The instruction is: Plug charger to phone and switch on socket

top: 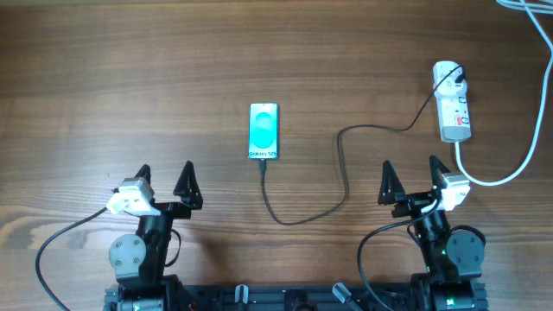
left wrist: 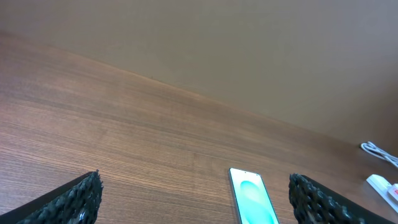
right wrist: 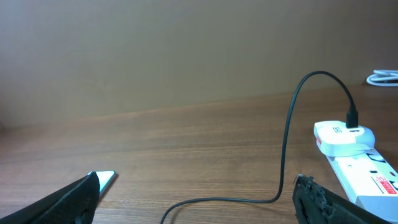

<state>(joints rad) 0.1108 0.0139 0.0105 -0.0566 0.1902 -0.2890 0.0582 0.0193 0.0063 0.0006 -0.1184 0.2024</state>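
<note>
Ahead, between left tool (top: 164, 169) and right tool (top: 410, 164), both gaping, phone (top: 263, 130) with charger (right wrist: 286, 149) at near end

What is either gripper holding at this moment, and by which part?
Nothing is held. The left gripper and the right gripper are both open and empty; the charger lies clear of both.

We see a table (top: 130, 78) of brown wood, smooth, with fine grain lines and a soft shine. The phone (top: 263, 130) has a glossy screen, like glass. The socket (top: 453, 108) looks like smooth white plastic, a little shiny. The charger (right wrist: 286, 149) is a thin black cord, matt like rubber. The pads (left wrist: 78, 198) on the left gripper (top: 164, 173) are black, matt and bumpy.
</note>
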